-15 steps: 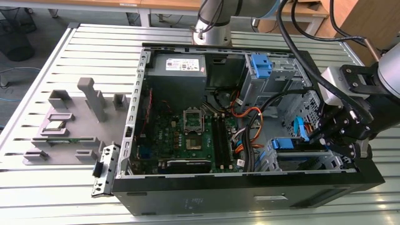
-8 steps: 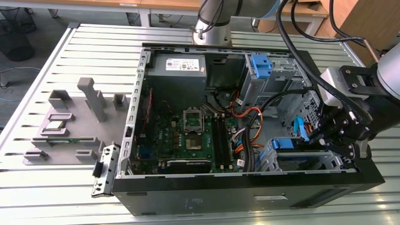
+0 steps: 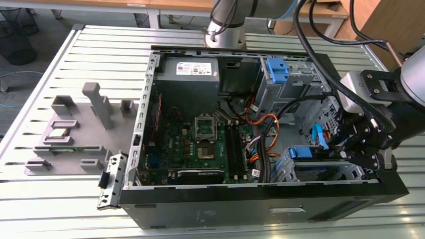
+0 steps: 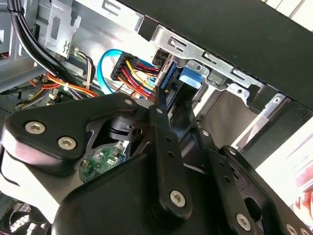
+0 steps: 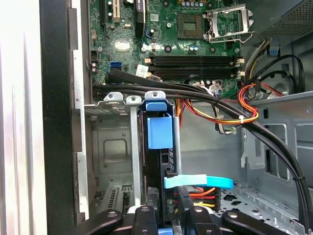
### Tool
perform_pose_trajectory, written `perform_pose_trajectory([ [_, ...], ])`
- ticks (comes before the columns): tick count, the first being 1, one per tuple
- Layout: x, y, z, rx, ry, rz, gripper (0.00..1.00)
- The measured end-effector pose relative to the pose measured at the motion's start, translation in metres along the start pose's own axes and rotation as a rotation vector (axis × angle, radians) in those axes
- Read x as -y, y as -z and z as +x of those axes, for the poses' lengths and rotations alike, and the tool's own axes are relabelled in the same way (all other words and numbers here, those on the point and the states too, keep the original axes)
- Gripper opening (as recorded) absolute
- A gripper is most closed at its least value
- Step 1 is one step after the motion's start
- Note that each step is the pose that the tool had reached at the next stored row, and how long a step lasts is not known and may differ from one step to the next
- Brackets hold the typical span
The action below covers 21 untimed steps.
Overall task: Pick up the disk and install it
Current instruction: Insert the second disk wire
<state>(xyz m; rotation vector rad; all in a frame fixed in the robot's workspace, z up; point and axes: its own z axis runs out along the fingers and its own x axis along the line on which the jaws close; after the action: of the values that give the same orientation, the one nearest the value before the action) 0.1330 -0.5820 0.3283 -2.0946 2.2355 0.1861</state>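
Black gripper (image 3: 362, 149) hangs low over the open PC case (image 3: 199, 211), at the corner toward the exterior view's right, above the drive cage (image 3: 332, 172). Arm comes in from the exterior view's right edge w/ thick black cables (image 3: 319, 64) looping over it; wrist is tipped so the fingers point down into the case. Arm's grey base column (image 3: 226, 30) stands behind the case.

Disk (image 5: 159, 161) sits upright on edge in a slot of the metal cage, blue caddy tab (image 5: 160, 129) toward the motherboard (image 5: 195, 44). In the first wrist view the two black fingertips (image 5: 144, 213) straddle the disk's near edge, one each side, touching or v. close; jaws are part open, not yet closed onto it. Second wrist view shows the fingers (image 4: 161, 122) converging on the same blue-framed edge (image 4: 168, 81), just under the cage rail.

Light-blue flat cable (image 5: 198, 182) crosses right by the fingers; red/yellow/orange wire bundle (image 5: 244, 105) and black cables run beside the cage. Second blue bracket (image 3: 277, 69) sits in the far bay. Grey fixture blocks (image 3: 73, 129) lie on the slatted table (image 3: 40, 209) at the exterior view's left, well apart from the case.
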Motion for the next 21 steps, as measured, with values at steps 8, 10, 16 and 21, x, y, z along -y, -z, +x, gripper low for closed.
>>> perform_pose_trajectory([
  [8,-0.0008,0.0187,-0.0039,0.0001,0.0,0.0,0.31],
  [10,-0.0009,0.0205,-0.0041,0.0,0.0,0.0,0.31],
  [16,-0.0009,0.0205,-0.0042,-0.0001,0.0,0.0,0.31],
  [21,-0.0009,0.0205,-0.0042,-0.0002,0.0,0.0,0.17],
])
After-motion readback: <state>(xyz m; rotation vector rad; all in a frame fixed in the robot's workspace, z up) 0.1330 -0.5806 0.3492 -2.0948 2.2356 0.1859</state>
